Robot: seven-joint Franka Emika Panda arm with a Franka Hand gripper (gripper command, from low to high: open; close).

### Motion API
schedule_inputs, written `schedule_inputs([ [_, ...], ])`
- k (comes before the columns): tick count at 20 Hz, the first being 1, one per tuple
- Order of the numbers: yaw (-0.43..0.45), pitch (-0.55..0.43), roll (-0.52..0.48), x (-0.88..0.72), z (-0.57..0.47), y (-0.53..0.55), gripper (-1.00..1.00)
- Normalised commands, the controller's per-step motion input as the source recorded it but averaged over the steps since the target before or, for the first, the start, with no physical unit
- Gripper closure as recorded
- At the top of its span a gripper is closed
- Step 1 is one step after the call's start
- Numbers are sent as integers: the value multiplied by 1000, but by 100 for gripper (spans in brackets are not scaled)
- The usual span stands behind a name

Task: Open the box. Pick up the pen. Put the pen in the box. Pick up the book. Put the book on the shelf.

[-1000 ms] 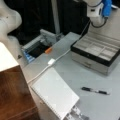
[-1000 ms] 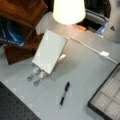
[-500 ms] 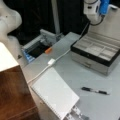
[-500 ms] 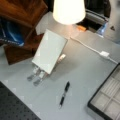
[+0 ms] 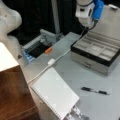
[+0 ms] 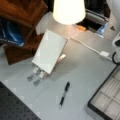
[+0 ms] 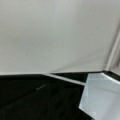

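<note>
The box (image 5: 96,51) stands open at a front view's right, its lid (image 5: 110,25) tipped back with the pale inner face showing and the divided compartments bare. My gripper (image 5: 87,23) hangs from the white and blue hand just above the box's back left corner, by the lid's left edge. The pen (image 5: 95,90) lies on the table in front of the box, also in a front view (image 6: 64,93). The white book (image 5: 55,95) leans on a rack near the shelf (image 5: 12,97). The wrist view is filled by the lid's pale inner face (image 7: 57,32).
A dark tray with an orange piece (image 5: 48,50) sits behind the book. A white cable with an adapter (image 5: 51,62) runs across the table toward the box. The shelf's cream top (image 5: 6,58) is at the left. A bright white cone (image 6: 68,10) stands at a front view's top.
The hand has drifted slightly left along the top of the lid. Box, pen and book have not moved.
</note>
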Motion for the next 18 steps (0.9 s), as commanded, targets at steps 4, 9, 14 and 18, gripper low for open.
schedule_inputs([
  [4,159,86,-433,133,135,-458,-100],
  [9,47,114,-528,278,65,-424,-100],
  [14,37,121,-545,402,-8,-399,-100],
  [18,165,133,-411,479,-22,-421,-100],
])
